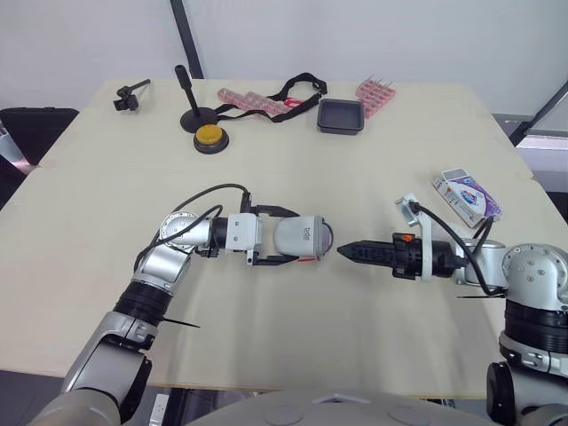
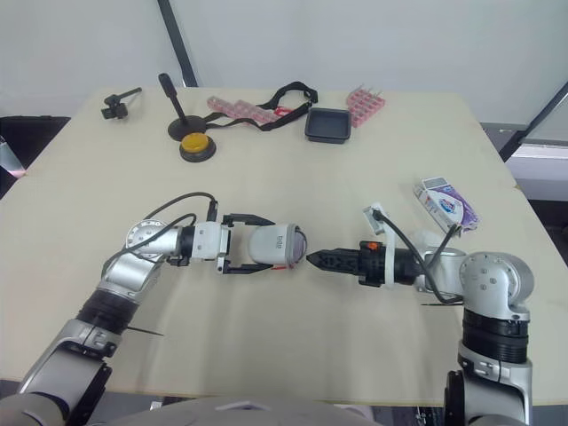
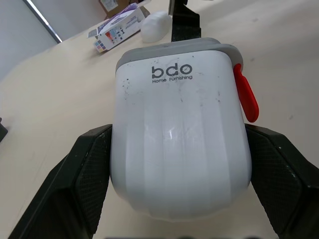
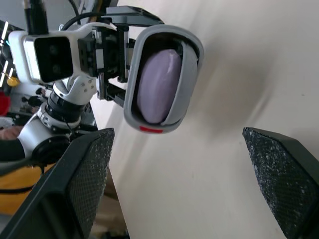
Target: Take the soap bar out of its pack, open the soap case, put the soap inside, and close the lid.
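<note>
Left tool [image 1: 302,236] is clamped on the soap case [image 3: 179,134], one black finger pressed against each long side of the white body. The case is carried clear of the counter [image 1: 293,337], lying on its side, with its grey-rimmed end turned toward the right tool [image 1: 346,251]. A red latch [image 3: 246,94] sits on one side of the case near that rim. The lilac soap bar [image 4: 157,89] is inside the case, visible through the grey-rimmed end in the right wrist view. Whether the lid is fully shut over it cannot be told. The right tool is level with the case, its tip just short of the rimmed end and not touching it. Its fingers [image 4: 75,189] stand wide apart and hold nothing. The soap pack [image 1: 466,195], a purple and white box, lies flat on the counter near the right edge, well apart from both tools. At the far side of the counter are a black tray [image 1: 341,116], a yellow button [image 1: 210,138] and pink packets [image 1: 374,95].
</note>
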